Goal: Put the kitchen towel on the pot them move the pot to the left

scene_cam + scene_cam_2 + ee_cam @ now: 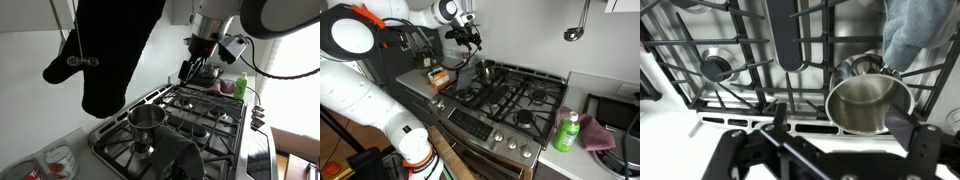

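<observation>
Overhead, gripper hung open & empty. Pot sat on corner burner by stove edge, w/ towel just beside; bare grates to its left in wrist view. Towel cut off by frame.

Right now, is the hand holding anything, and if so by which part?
Nothing is held. In the wrist view the hand is open and empty above the pot; the kitchen towel lies beside the pot.

Exterior views: oblique, from opposite ends of the stove, sharing its grates.
Wrist view: close above the pot.
</observation>
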`<state>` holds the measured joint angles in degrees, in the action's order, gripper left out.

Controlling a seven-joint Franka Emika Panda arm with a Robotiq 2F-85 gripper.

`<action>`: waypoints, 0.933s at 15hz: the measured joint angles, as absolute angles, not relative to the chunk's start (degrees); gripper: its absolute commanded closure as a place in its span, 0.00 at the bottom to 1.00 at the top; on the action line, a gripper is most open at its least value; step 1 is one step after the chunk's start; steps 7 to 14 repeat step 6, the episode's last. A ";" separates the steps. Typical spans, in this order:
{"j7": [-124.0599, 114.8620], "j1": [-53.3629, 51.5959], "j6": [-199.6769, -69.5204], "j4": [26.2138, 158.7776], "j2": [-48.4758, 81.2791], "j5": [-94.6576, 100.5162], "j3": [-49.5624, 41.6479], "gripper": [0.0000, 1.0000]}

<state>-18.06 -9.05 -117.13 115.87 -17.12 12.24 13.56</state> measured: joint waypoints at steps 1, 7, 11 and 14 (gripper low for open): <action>-20.02 -8.95 -118.52 116.21 -17.42 14.00 14.31 0.00; -26.09 -8.77 -122.32 117.60 -18.65 18.02 17.01 0.00; -26.09 -8.77 -122.32 117.60 -18.65 18.02 17.01 0.00; -26.09 -8.77 -122.32 117.60 -18.65 18.02 17.01 0.00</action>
